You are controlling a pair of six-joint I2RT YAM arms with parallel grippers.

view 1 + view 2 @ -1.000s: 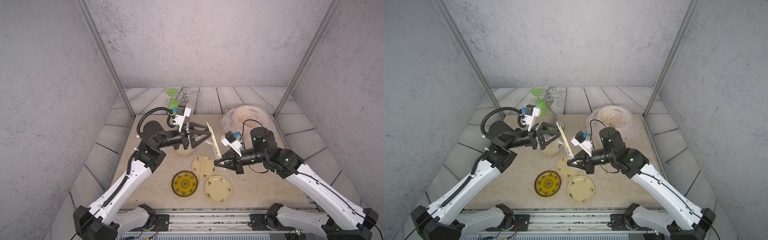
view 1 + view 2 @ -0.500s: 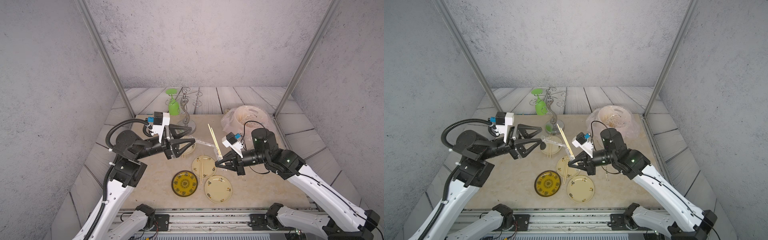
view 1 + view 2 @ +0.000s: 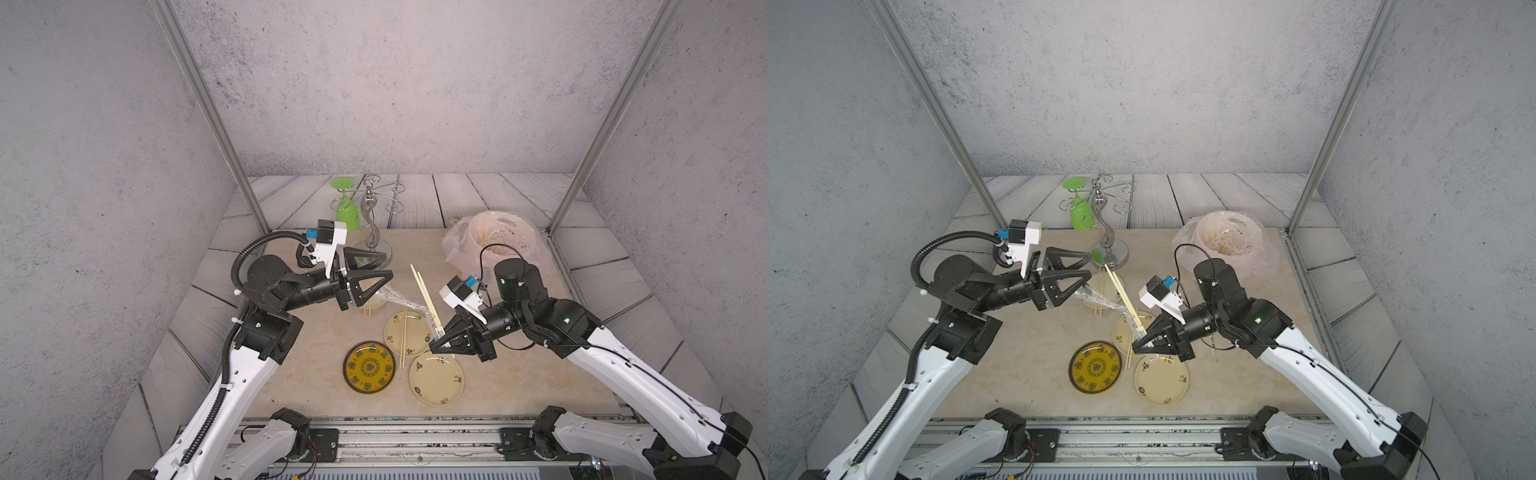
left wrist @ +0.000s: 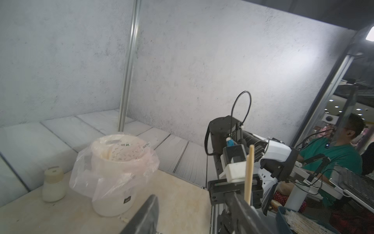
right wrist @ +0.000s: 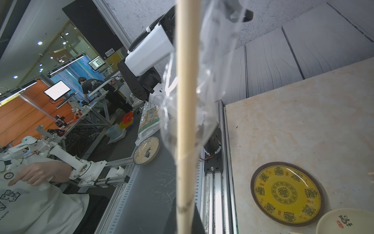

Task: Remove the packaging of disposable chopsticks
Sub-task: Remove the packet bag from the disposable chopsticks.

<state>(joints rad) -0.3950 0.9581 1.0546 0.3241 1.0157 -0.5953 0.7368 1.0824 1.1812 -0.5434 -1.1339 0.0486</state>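
My right gripper [image 3: 433,345] [image 3: 1136,347] is shut on the lower end of a pair of disposable chopsticks [image 3: 424,293] [image 3: 1121,291], which slant up and back from it. In the right wrist view the chopsticks [image 5: 185,113] rise straight out of the right gripper [image 5: 185,227]. The clear packaging [image 3: 405,300] [image 3: 1100,300] [image 5: 204,66] hangs crumpled and pulled partway off them, trailing toward my left gripper [image 3: 390,267] [image 3: 1090,266]. The left gripper [image 4: 194,216] is open with nothing between its fingers, just beside the sleeve's loose end. A chopstick tip [image 4: 250,172] shows beyond it.
A yellow plate [image 3: 369,368] and two pale plates [image 3: 436,379] [image 3: 415,345] lie near the front, bare chopsticks [image 3: 403,338] across one. A smaller plate [image 3: 1098,286] with sticks sits under the left gripper. A bagged white bin [image 3: 494,241] stands back right, a glass rack [image 3: 374,237] with green glass [image 3: 347,212] behind.
My left gripper drew back to the left from the chopsticks, stretching the sleeve out, then came back only slightly to the right near the sleeve's end. The right gripper and chopsticks moved a little toward the front.
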